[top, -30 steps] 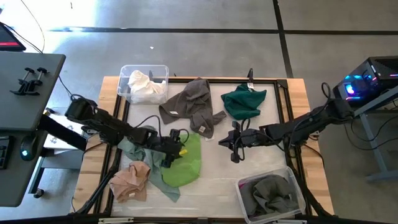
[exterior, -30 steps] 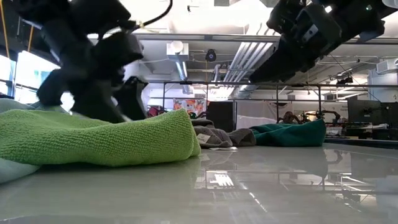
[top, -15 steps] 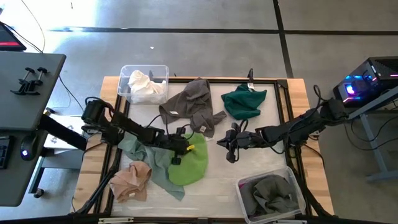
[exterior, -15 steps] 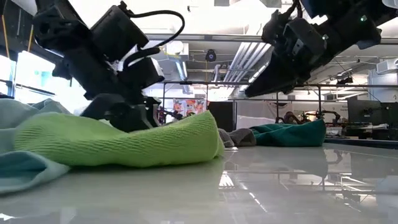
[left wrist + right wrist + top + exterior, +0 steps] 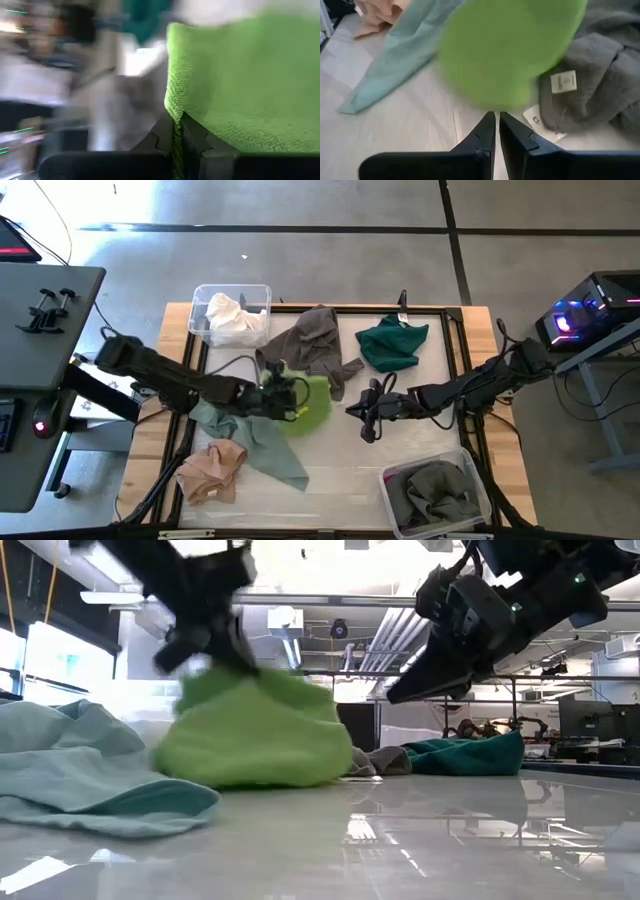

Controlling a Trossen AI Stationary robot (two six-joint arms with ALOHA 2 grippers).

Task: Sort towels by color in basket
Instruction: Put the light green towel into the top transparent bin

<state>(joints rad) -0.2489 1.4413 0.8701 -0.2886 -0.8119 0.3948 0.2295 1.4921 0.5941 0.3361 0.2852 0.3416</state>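
My left gripper (image 5: 284, 394) is shut on the lime green towel (image 5: 312, 404), which bunches under it near the table's middle (image 5: 255, 730). The pale mint towel (image 5: 256, 442) lies spread beside it, with the peach towel (image 5: 210, 470) at the near left. A grey towel (image 5: 315, 345) and the dark teal towel (image 5: 392, 343) lie at the far side. A white towel (image 5: 233, 320) fills the far-left basket (image 5: 200, 295), and a grey one (image 5: 435, 495) the near-right basket (image 5: 388, 480). My right gripper (image 5: 362, 423) hovers shut and empty, right of the green towel. My left gripper pinches the lime green towel's edge (image 5: 174, 112) between its two fingers. The fingers come slanting down from the table's left side. The towel hangs bunched below the fingers, and its lower part (image 5: 250, 778) seems to rest on the table.
The grey towel's white tags (image 5: 563, 81) lie just beyond the green towel. A dark frame (image 5: 462, 370) runs around the table top. Bare table shows between the green towel and the near-right basket.
My left gripper has shut on the lime green towel, then gone up and toward the table's far edge. The towel, lying flat before, has been gathered into a hanging bunch and drawn off the pale mint towel, which now lies uncovered.
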